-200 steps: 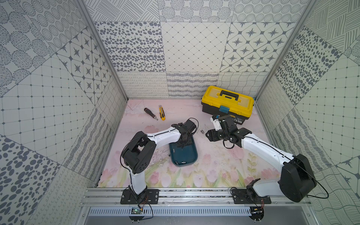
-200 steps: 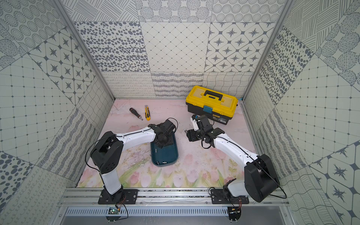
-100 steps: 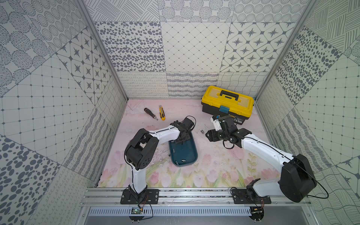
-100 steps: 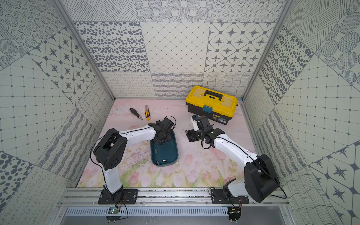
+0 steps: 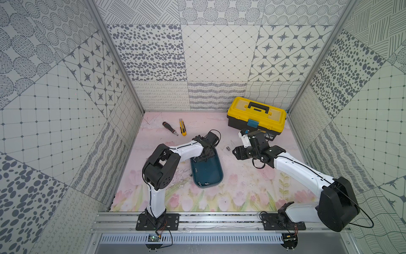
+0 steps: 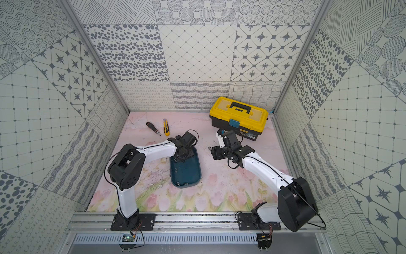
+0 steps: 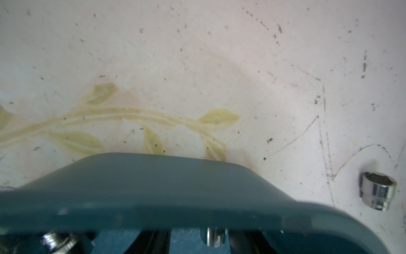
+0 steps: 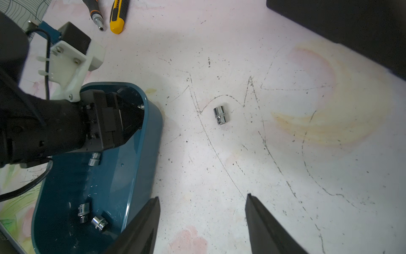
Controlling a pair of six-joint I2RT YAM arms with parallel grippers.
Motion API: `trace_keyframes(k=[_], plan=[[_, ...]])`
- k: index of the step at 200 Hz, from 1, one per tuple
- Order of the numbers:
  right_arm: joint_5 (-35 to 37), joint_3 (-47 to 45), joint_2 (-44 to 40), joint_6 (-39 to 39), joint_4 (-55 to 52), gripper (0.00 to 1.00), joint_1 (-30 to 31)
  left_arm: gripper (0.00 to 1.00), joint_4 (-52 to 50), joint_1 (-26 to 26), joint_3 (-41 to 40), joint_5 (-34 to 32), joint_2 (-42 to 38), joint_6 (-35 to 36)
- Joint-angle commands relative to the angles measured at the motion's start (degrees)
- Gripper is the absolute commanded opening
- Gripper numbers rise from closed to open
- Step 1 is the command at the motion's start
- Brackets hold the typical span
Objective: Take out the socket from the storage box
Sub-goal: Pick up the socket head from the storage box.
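Observation:
The storage box (image 5: 207,173) is a teal tub on the floral mat, seen in both top views (image 6: 186,173). My left gripper (image 5: 203,156) reaches into its far end. In the left wrist view its fingers (image 7: 153,243) stand on either side of a small chrome socket (image 7: 214,237) on the tub floor, with a gap on one side. Another socket (image 7: 57,242) lies beside them. More sockets (image 8: 83,211) rest at the tub's near end. One socket (image 8: 221,115) lies on the mat outside the tub. My right gripper (image 8: 202,196) hovers open near it, holding nothing.
A yellow-lidded black toolbox (image 5: 256,114) stands at the back right, close behind my right wrist. A screwdriver (image 5: 169,128) and a yellow utility knife (image 5: 182,129) lie at the back left. Patterned walls enclose the mat on three sides.
My left arm has reached slightly forward and its gripper has slid to the tub's far end, with the jaws narrowing. The right arm has barely moved.

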Motion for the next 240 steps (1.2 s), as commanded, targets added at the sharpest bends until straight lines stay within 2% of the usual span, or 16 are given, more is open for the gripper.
trace_keyframes(k=[1, 47, 72, 121, 169, 210, 240], plan=[[0.87, -0.43, -1.76, -0.70, 2.03, 0.67, -0.34, 0.40, -0.78, 0.38, 0.17, -0.32, 0.76, -0.94], [0.60, -0.39, -1.76, -0.70, 2.12, 0.67, -0.53, 0.28, -0.71, 0.11, -0.79, -0.22, -0.14, -0.41], [0.60, -0.50, -1.67, -0.72, 2.22, 0.68, -0.58, 0.29, -0.69, -0.40, -1.61, -0.14, -0.97, -0.35], [0.25, -0.56, -1.67, -0.52, 2.54, 0.68, -0.70, 0.38, -0.95, -1.40, -2.47, 0.86, -2.66, -0.34], [0.07, -1.13, -1.76, -0.20, 2.90, 0.68, -0.80, 0.41, -0.84, -1.44, -2.03, 1.74, -2.11, -0.49], [-0.02, -1.83, -2.03, -0.07, 3.34, 0.68, -0.86, 0.39, -0.75, -1.41, -1.81, 1.21, -0.53, 0.19], [0.08, -2.08, -2.38, -0.13, 3.41, 0.68, -1.01, 0.34, -0.45, -1.44, -2.12, 1.47, -0.21, 0.48]])
